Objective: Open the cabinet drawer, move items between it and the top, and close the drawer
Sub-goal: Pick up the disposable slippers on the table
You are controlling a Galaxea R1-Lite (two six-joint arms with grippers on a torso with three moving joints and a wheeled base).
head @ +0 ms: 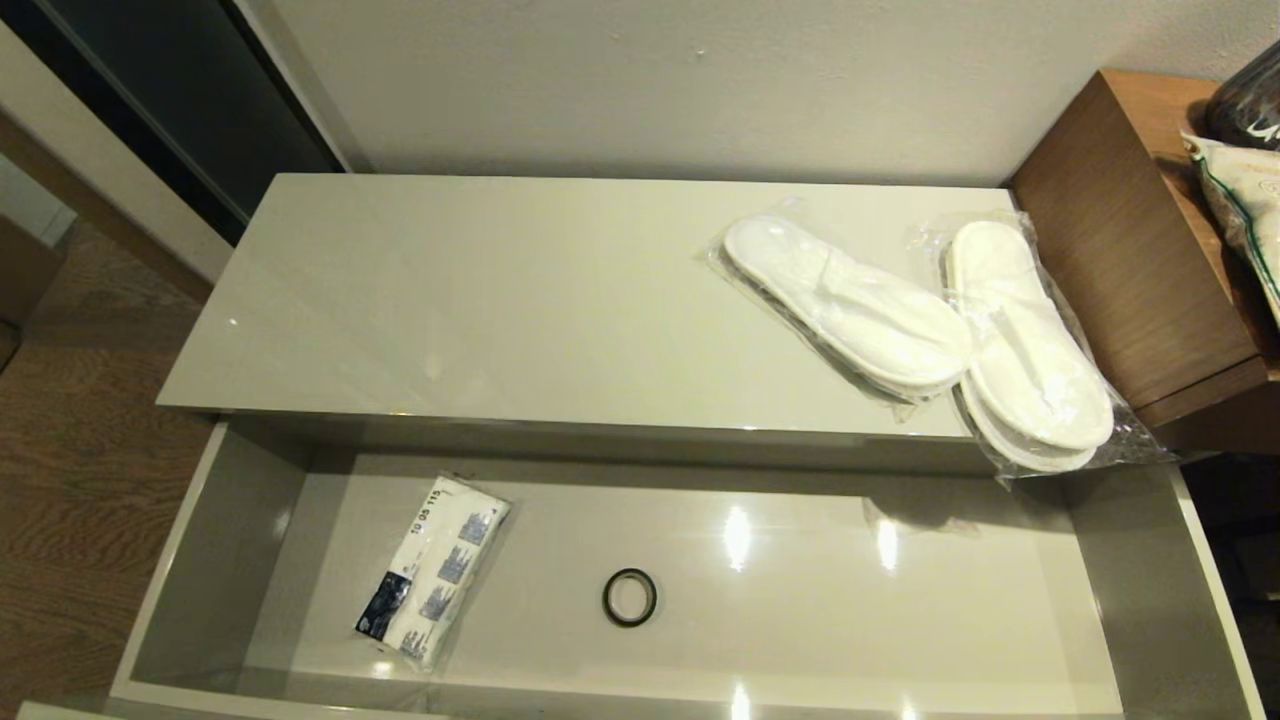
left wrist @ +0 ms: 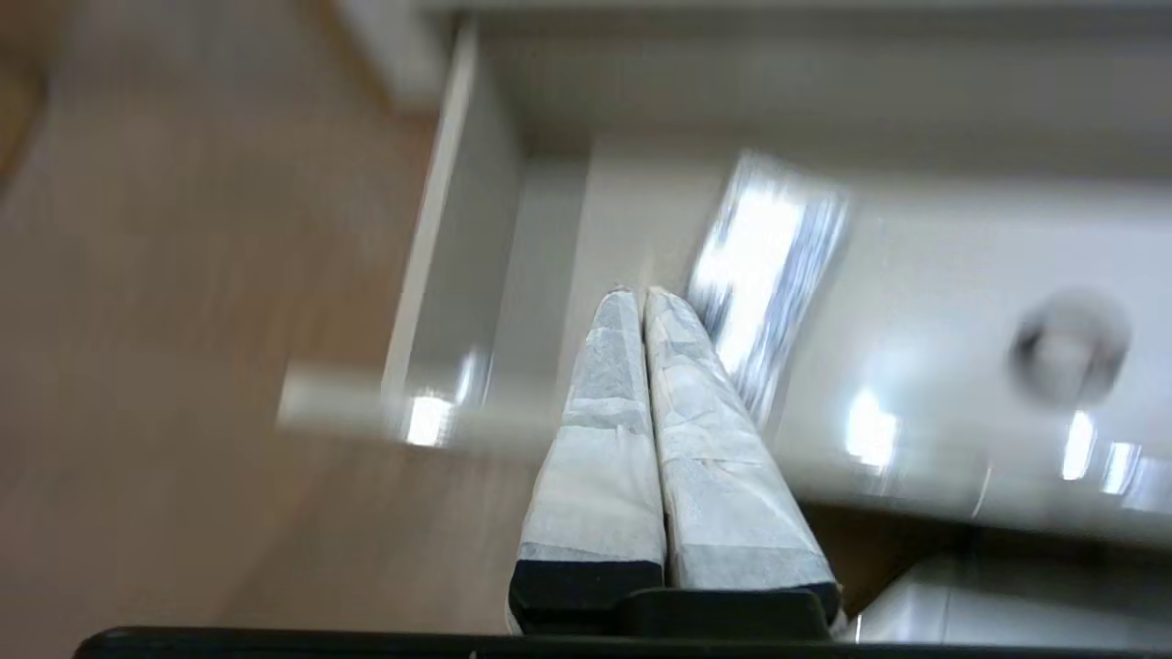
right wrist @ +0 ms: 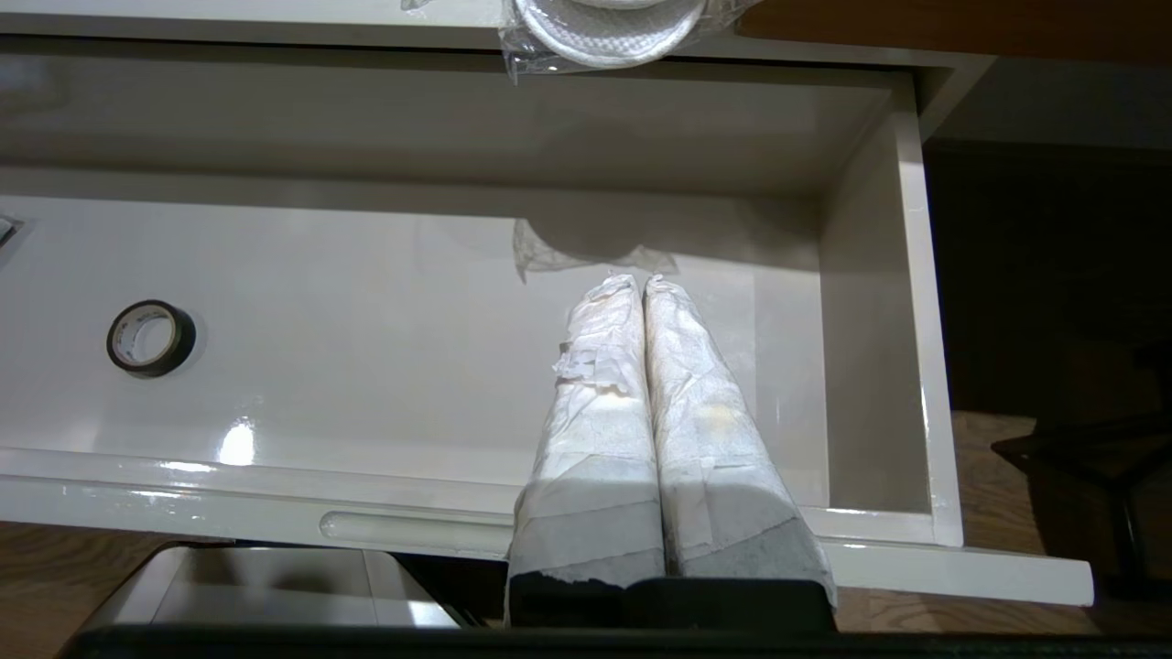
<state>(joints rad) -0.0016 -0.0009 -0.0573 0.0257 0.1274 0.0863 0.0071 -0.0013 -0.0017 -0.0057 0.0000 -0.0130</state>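
Cabinet drawer (head: pixel 215 560) is pulled fully out, its long handle recess (right wrist: pixel 412 528) visible on the front edge.

L gripper (left wrist: pixel 641 297): jaws pressed together, tips touching, nothing held. It sits above the drawer's left front corner. White packet w/ blue-black print (left wrist: pixel 765 284) lies on the drawer floor just beyond and beside the jaw tips, not touching; that view is smeared. Black tape ring (left wrist: pixel 1067 348) is well off to the packet side of the jaws.

R gripper (right wrist: pixel 641 284): jaws also closed flush, empty. It hangs over the drawer's right end, tips pointing at the back wall. Same ring (right wrist: pixel 149 338) lies flat on the drawer floor, well apart from the jaws toward the drawer middle. Drawer's right side wall (right wrist: pixel 879 348) is near the jaws on the other side.

Neither arm shows in the head view.

Items:
- packet (head: pixel 432 570) in the drawer, left part, lying flat and angled; ring (head: pixel 629 597) near the middle
- 2 bagged white slipper pairs on the cream counter top (head: pixel 450 300), right end: one pair (head: pixel 850 305) lying diagonal, the other (head: pixel 1030 350) just beside it at the right edge, its bag overlapping the first and overhanging the counter's front edge above the drawer. That overhanging toe (right wrist: pixel 604 27) shows straight beyond the R jaws, higher up.

Brown wooden desk (head: pixel 1120 260) butts against the cabinet's right end.
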